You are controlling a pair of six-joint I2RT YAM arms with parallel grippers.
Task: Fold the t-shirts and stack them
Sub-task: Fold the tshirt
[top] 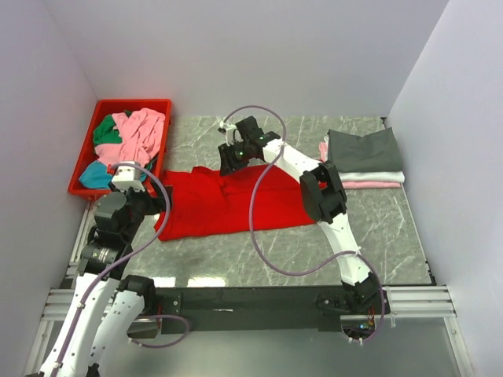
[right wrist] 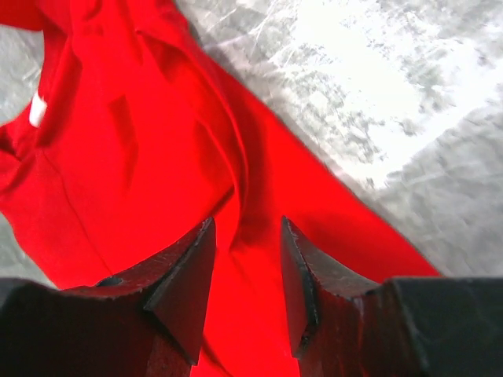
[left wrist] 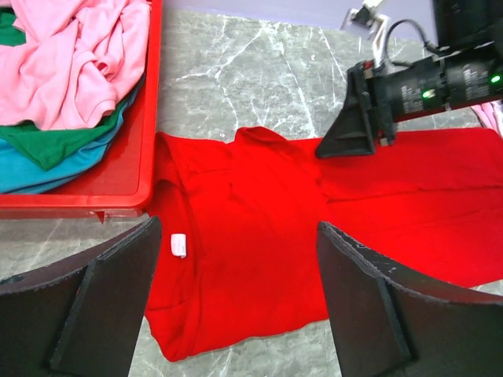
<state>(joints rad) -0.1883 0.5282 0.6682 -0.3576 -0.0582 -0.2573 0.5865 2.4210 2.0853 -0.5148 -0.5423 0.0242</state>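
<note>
Top external view: the red t-shirt [top: 228, 203] is seen lying as a long band across the middle of the tabletop [top: 377, 236]. Its left end is just beside the red bin [top: 82, 169] in the far left corner, where pink, green and teal t-shirts [top: 130, 133] are heaped. A folded stack [top: 363, 149], dark grey over white and pink, is set in the far right corner. The left gripper [left wrist: 238, 228] is held wide apart and empty above the shirt's left end, near the white label [left wrist: 178, 245]. The right gripper [right wrist: 247, 228] is lowered at the shirt's far edge with its jaws narrowed around a raised ridge of red cloth; whether that ridge is actually pinched cannot be told. Trouble is judged most likely from a shallow or single-layer pinch: the cloth could be dropped mid-fold, or only the top layer carried and a skewed fold left. With the left end unheld, the whole shirt could be dragged and bunched or caught against the bin's rim. The right arm's cable [top: 251, 212], draped over the cloth, could be snagged.
</note>
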